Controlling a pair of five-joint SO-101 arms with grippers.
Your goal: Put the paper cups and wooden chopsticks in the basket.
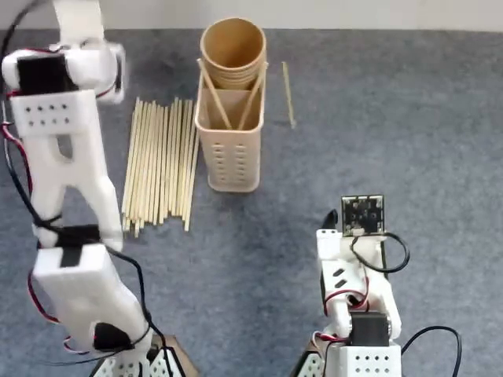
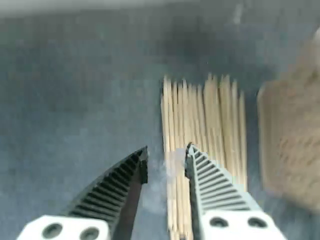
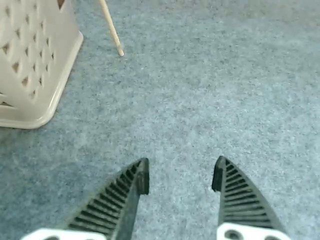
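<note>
Left wrist view showed the left gripper (image 2: 167,150) with its jaws spread, nothing pinched between them. The row of loose chopsticks (image 2: 205,130) lay flat on the grey carpet (image 2: 75,100) right under and ahead of the jaws: the outermost sticks ran through the gap between the tips, one jaw hung over the row and the other over bare carpet. Whether either jaw touched the wood could not be told. The basket (image 2: 290,145) stood beyond the far edge of the row, off to the side of the jaw above the sticks. In the right wrist view the right gripper (image 3: 181,162) had its jaws wide apart above bare carpet, holding nothing. The basket stood well ahead of them and off to one side, and a single chopstick (image 3: 111,27) lay farther ahead, apart from the basket. From the high view, stacked paper cups (image 1: 233,51) sat upright in one end of the basket (image 1: 229,149), with two chopsticks (image 1: 216,102) leaning inside it below them.
</note>
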